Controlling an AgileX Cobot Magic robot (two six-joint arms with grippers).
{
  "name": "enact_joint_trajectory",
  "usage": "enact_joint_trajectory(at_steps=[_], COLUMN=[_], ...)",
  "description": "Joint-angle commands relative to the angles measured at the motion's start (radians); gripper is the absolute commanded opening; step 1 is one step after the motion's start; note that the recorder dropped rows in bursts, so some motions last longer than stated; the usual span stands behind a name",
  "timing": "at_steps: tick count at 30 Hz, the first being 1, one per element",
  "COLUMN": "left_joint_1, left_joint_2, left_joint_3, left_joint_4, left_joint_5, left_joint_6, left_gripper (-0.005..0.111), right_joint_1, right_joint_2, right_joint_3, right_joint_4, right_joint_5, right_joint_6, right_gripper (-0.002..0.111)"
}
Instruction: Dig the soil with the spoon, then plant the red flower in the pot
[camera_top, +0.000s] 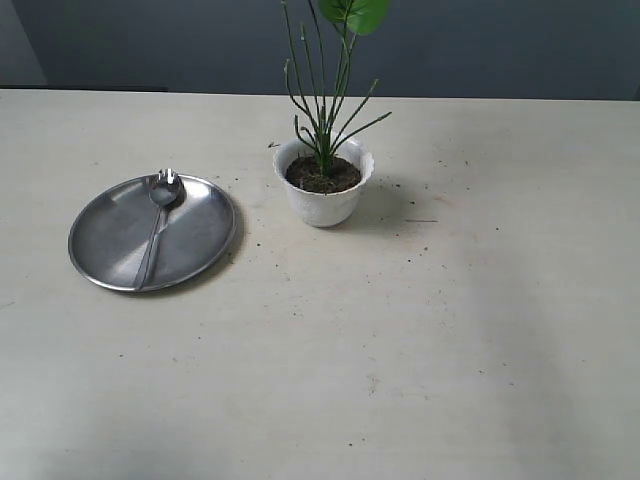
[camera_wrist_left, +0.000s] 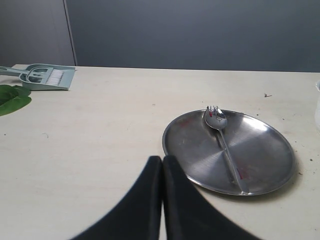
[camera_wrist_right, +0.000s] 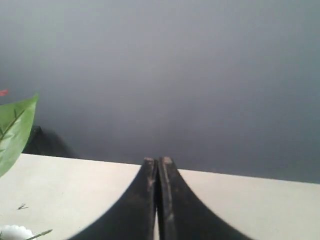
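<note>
The white scalloped pot (camera_top: 323, 190) stands near the table's middle, filled with dark soil (camera_top: 322, 177). The flower (camera_top: 325, 90) stands upright in the soil: thin green stems and a broad leaf at the top edge, its red petals out of frame there; a leaf of the flower (camera_wrist_right: 12, 130) and a sliver of red show in the right wrist view. The silver spoon (camera_top: 158, 222) lies in the round steel plate (camera_top: 110, 235) to the pot's left, and this spoon (camera_wrist_left: 222, 137) also shows ahead of my left gripper (camera_wrist_left: 162, 159), which is shut and empty. My right gripper (camera_wrist_right: 157, 161) is shut and empty. Neither gripper appears in the exterior view.
A pale green dustpan with a brush (camera_wrist_left: 42, 76) lies at the far table edge in the left wrist view, with a loose green leaf (camera_wrist_left: 12, 99) beside it. Soil crumbs (camera_top: 440, 165) dot the table around the pot. A dark wall stands behind.
</note>
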Motion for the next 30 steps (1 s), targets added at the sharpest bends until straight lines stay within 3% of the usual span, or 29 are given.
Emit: enact_joint_trajectory(at_steps=[1,17,30], left_joint_1=[-0.002,-0.002,-0.002], left_joint_2=[-0.005,-0.005,-0.005], left_joint_3=[0.005,0.005,0.005], left_joint_4=[-0.004,-0.004,-0.004], left_joint_5=[-0.006,-0.006,-0.006], left_joint_6=[-0.001,-0.001,-0.001], left_gripper=[0.000,0.000,0.000], right_joint_1=[0.002,0.002,0.002], right_joint_2=[-0.128,-0.478,-0.556], right_joint_3=[0.099,0.286,0.286], right_joint_4=[0.002,0.002,0.002], right_joint_5=[0.021,-0.080,-0.159], right_joint_6=[0.041,0.209,0.144], right_gripper=[-0.001,-0.001,-0.001])
